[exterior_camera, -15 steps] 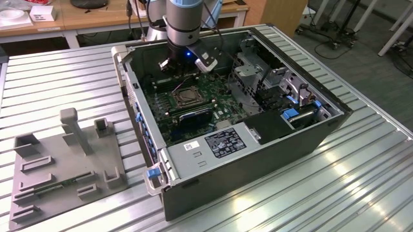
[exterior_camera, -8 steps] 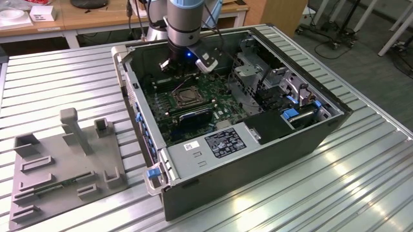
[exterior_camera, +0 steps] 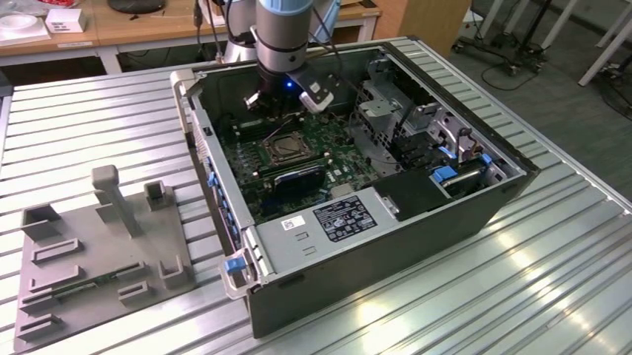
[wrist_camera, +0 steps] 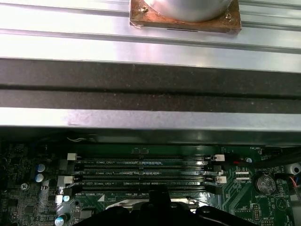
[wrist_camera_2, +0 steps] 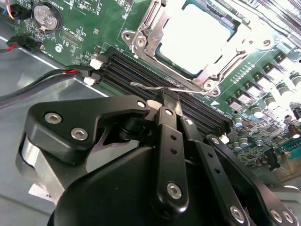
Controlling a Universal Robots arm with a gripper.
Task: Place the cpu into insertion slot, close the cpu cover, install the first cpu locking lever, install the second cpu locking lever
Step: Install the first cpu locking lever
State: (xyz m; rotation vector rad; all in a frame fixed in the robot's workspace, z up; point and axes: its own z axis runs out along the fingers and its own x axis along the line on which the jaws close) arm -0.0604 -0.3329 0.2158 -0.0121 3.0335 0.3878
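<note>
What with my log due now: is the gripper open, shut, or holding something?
Gripper: fingers closed, tips at the thin wire locking lever; they are not gripping it.

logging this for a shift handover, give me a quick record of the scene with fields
setting: open computer case lying on a slatted metal table
chip: chip sits under the cover, which lies flat over it
gripper: gripper inside the case, fingers together, tip at a thin wire lever beside the cover
grip on lever: none
nearby: memory slots, coin battery
aside: grey holder tray on the exterior view's left
</note>
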